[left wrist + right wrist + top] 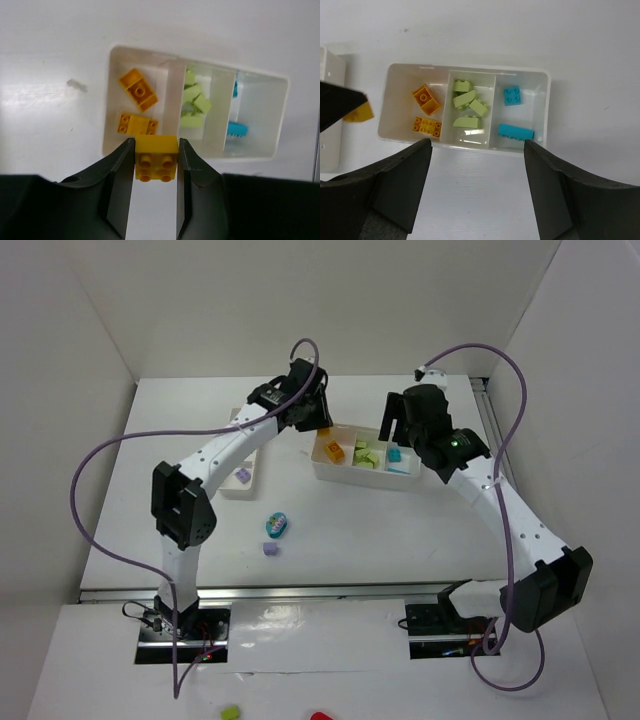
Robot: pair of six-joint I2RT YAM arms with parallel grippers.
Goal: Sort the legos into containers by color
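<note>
The wider three-compartment tray [318,472] holds two orange-yellow bricks [426,99], several light green bricks [467,102] and two teal bricks [515,131]. My left gripper [318,426] is shut on an orange-yellow brick [156,157] and holds it at the left end of the tray [107,100]. My right gripper [476,143] is open and empty above the tray's near wall [470,145]. The narrower tray [228,488] holds a purple brick [241,476]. A rounded teal object with a multicoloured top and a purple brick [269,549] lie loose on the table.
A metal rail [320,592] runs along the table's near edge. A stray green bit [231,711] and a red bit [320,717] lie beyond it. White walls enclose the table at the back and sides. Purple cables loop off both arms.
</note>
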